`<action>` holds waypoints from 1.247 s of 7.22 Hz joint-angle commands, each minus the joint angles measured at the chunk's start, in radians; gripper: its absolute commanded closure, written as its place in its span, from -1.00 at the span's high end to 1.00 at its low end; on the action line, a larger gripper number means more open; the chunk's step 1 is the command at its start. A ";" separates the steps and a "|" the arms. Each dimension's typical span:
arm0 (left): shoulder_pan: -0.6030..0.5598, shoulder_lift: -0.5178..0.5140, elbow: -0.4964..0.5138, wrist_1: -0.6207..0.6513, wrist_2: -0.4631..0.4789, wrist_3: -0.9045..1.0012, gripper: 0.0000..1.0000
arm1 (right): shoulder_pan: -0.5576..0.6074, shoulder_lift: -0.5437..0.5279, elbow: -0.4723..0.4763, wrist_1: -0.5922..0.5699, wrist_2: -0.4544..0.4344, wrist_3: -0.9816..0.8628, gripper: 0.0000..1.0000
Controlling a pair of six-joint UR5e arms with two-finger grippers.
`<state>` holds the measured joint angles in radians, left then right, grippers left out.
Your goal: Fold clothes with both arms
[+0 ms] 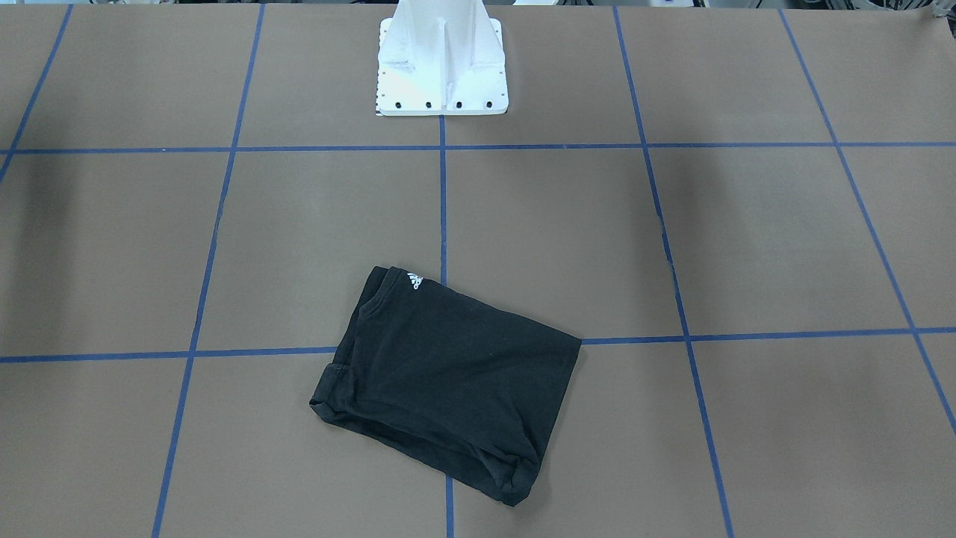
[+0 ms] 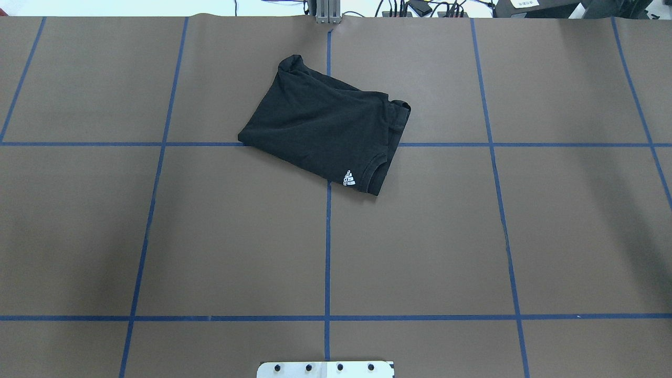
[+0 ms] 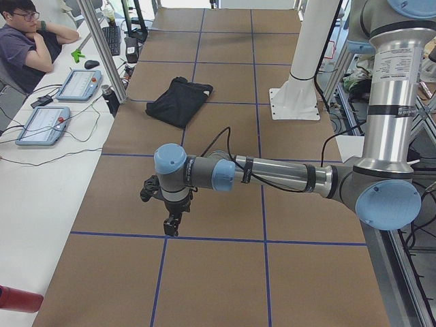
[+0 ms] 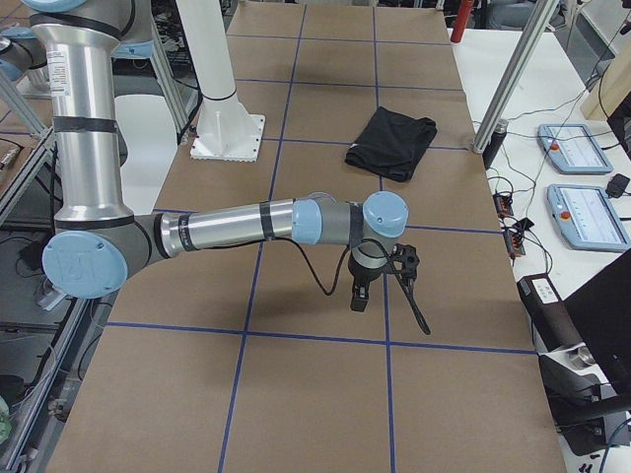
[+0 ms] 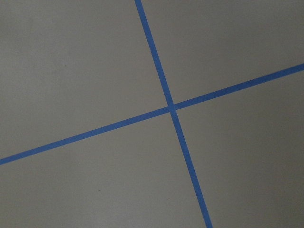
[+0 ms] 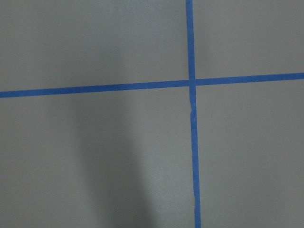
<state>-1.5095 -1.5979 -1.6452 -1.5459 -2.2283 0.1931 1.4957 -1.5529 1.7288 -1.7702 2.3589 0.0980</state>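
The main risk, as I judge it, is undoing work that looks close to done. The black short-sleeved T-shirt (image 2: 320, 126) already lies as a compact stack of several layers, so a pinch that catches only the top layer would peel the bundle open instead of folding it. It also sits askew to the blue tape grid lines (image 1: 443, 194), so two grasps squared to the grid would land at uneven spots on its edges and twist it. Its loose, rolled corners could spill out if it is dragged over the brown paper-covered table (image 1: 747, 239). Black on black, the layer edges are hard to tell apart, which makes a wrong pick likelier. Both arms also have a long way to reach. The grey-silver left arm (image 3: 272, 176) holds its black two-finger left claw (image 3: 170, 223) well above the table, well apart from the garment, and the grey-silver right arm (image 4: 227, 227) does the same with its right claw (image 4: 359, 296) towards the other end. Whether either claw is open or closed I cannot tell, since they show only from the sides and the wrist cameras see nothing but tape and table. The shirt rests on the far half of the table from the white pedestal base (image 1: 442, 67), across the centre tape line. It forms a rough rectangle with the small white striped logo (image 2: 348, 178) facing up beside the collar curve, bunched at two corners; no printed graphic is visible.
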 commanded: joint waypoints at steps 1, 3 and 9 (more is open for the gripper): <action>0.000 0.004 0.011 0.026 -0.002 0.002 0.99 | 0.003 -0.039 -0.003 0.008 0.023 -0.036 0.99; 0.000 0.006 0.031 0.023 -0.005 0.005 1.00 | 0.018 -0.067 -0.008 0.008 0.046 -0.133 0.99; -0.003 0.021 0.067 -0.014 -0.008 0.092 0.99 | 0.063 -0.078 -0.038 0.011 0.042 -0.215 0.99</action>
<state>-1.5119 -1.5773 -1.5785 -1.5513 -2.2366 0.2854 1.5496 -1.6297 1.6917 -1.7595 2.4017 -0.1133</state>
